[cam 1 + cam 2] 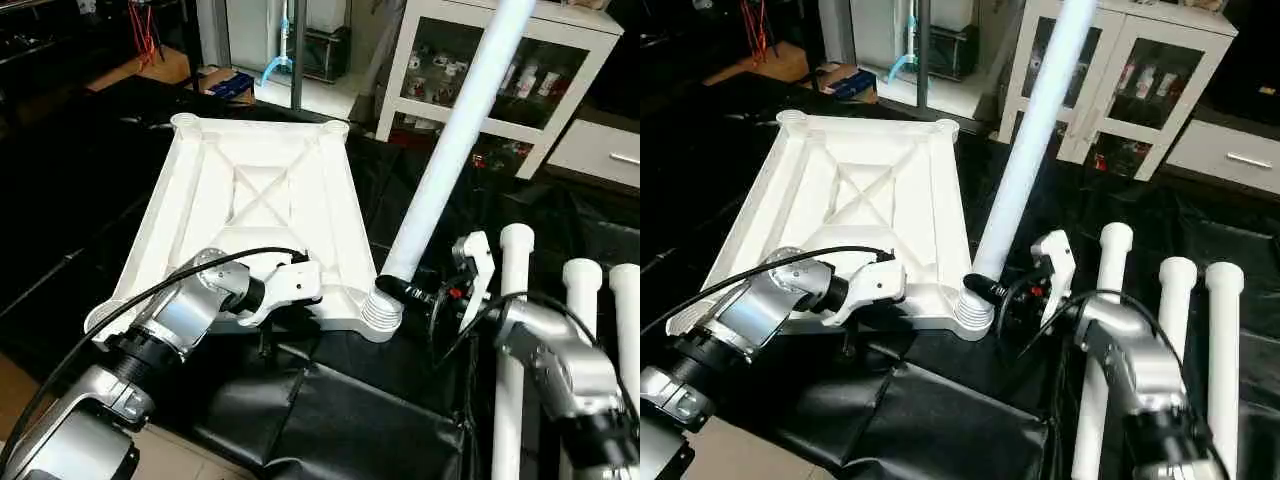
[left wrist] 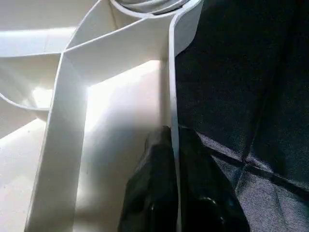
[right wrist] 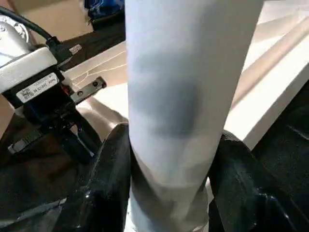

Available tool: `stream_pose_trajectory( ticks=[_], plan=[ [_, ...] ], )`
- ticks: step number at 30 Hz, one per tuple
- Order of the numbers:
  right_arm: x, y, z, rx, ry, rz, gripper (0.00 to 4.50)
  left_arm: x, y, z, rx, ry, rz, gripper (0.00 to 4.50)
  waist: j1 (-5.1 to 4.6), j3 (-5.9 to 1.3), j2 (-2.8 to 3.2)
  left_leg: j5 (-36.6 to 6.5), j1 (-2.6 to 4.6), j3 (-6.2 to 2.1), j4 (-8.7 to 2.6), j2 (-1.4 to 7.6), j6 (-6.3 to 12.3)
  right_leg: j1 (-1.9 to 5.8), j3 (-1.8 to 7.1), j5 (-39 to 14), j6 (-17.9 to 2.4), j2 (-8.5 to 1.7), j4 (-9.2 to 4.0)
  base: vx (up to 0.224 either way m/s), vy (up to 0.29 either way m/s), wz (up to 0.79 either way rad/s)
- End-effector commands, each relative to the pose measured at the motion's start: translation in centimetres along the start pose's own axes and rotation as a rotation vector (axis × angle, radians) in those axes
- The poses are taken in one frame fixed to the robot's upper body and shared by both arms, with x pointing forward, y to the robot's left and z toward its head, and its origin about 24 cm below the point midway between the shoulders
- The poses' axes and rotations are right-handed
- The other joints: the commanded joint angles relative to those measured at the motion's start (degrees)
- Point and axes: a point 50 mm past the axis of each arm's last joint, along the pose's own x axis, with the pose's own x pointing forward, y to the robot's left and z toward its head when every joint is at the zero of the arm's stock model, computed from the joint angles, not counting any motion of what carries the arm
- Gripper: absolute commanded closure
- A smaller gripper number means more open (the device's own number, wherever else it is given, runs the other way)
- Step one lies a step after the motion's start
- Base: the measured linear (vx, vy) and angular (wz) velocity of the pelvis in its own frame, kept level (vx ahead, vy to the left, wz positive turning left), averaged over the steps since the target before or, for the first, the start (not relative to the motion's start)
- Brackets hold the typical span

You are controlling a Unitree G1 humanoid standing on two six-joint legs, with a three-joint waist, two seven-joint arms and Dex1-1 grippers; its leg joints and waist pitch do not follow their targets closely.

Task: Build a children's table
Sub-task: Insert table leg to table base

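The white tabletop (image 1: 260, 190) lies underside up on black cloth, its X-braced ribs showing. My left gripper (image 2: 173, 137) is shut on the thin near rim of the tabletop, one black finger (image 2: 154, 179) on each side of the wall. A long white leg (image 1: 455, 140) stands tilted in the near right corner socket (image 1: 382, 315). My right gripper (image 3: 174, 174) is shut on that leg just above its ribbed base, with a finger (image 3: 111, 169) pressing each side. Three more legs (image 1: 515, 300) lie side by side to the right.
A white glass-door cabinet (image 1: 520, 60) stands behind at the right, close to the raised leg's upper part. Black cloth (image 1: 330, 400) covers the work surface. A metal post (image 1: 297, 50) rises behind the tabletop's far edge.
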Motion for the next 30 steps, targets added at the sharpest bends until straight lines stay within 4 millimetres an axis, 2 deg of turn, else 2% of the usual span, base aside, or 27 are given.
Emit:
stream_pose_trajectory(
  ticks=[1,3,7,9,11,18,19,23,26,30],
  plan=[
    [-2.1,-1.5,-2.9,0.032,0.098,-0.203,2.64,0.3,-0.5,-0.2,0.004,0.006,-0.04,4.5,-0.14,-2.77,0.49,-18.73,0.5,-1.99,-5.0,3.34,-0.16,1.41,2.64,-27.44,-9.0,-4.94,-5.47,0.0,0.0,0.0],
    [-2.2,-1.0,-3.4,0.051,0.084,-0.204,2.64,0.2,-0.4,-0.2,0.004,0.007,-0.04,4.5,-0.16,-2.67,0.72,-19.07,0.47,-2.12,-5.19,3.36,-0.18,1.4,2.6,-28.07,-8.58,-4.83,-5.58,0.0,0.0,0.0],
    [-2.2,-0.1,-4.3,0.027,0.131,-0.174,2.64,0.3,-0.4,-0.2,0.004,0.008,-0.041,4.5,-0.23,-2.69,0.68,-19.87,0.53,-2.18,-5.29,3.41,-0.19,1.3,2.6,-28.35,-8.4,-4.84,-5.64,0.0,0.0,0.0],
    [-2.1,0.7,-5.3,-0.034,0.211,-0.12,2.64,0.2,-0.3,-0.2,0.004,0.01,-0.042,4.5,-0.23,-2.72,1.02,-19.77,0.5,-2.12,-5.34,3.36,-0.24,1.33,2.61,-27.37,-8.47,-4.79,-5.7,0.0,0.0,0.0],
    [-2.0,1.1,-5.7,-0.043,0.236,-0.099,2.64,0.2,-0.3,-0.2,0.005,0.011,-0.042,4.5,-0.31,-2.78,0.87,-19.1,0.39,-2.11,-5.54,3.33,0.06,1.63,2.62,-26.34,-8.42,-4.73,-5.61,0.0,0.0,0.0],
    [-2.0,1.7,-6.6,-0.091,0.34,-0.036,2.64,0.2,-0.3,-0.2,0.004,0.011,-0.042,4.5,-0.52,-2.97,0.96,-21.43,0.74,-2.25,-5.75,3.48,-0.29,1.42,2.48,-26.72,-8.25,-4.64,-5.89,0.0,0.0,0.0],
    [-2.0,1.9,-6.9,-0.076,0.372,-0.012,2.64,0.2,-0.3,-0.3,0.003,0.011,-0.042,4.5,-0.54,-3.05,0.79,-21.25,0.64,-2.28,-5.81,3.51,-0.2,1.54,2.48,-25.98,-8.42,-4.65,-5.8,0.0,0.0,0.0],
    [-2.0,1.4,-6.8,-0.005,0.371,-0.038,2.64,0.2,-0.3,-0.3,-0.001,0.01,-0.043,4.5,-0.58,-3.15,0.61,-20.94,0.56,-2.16,-5.82,3.49,-0.03,1.56,2.57,-24.84,-8.81,-4.66,-5.75,0.0,0.0,0.0],
    [-2.1,0.8,-7.1,0.082,0.377,-0.077,2.64,0.2,-0.3,-0.3,-0.002,0.01,-0.043,4.5,-0.71,-3.06,0.67,-22.07,0.69,-2.27,-5.82,3.45,-0.26,1.38,2.46,-27.15,-8.42,-4.67,-5.97,0.0,0.0,0.0],
    [-2.4,0.7,-7.9,0.095,0.428,-0.081,2.64,0.2,-0.4,-0.3,-0.003,0.01,-0.044,4.5,-0.81,-3.05,0.65,-22.85,0.69,-2.37,-5.8,3.44,-0.58,1.24,2.43,-29.3,-7.33,-4.78,-6.29,0.0,0.0,0.0]
  ],
)
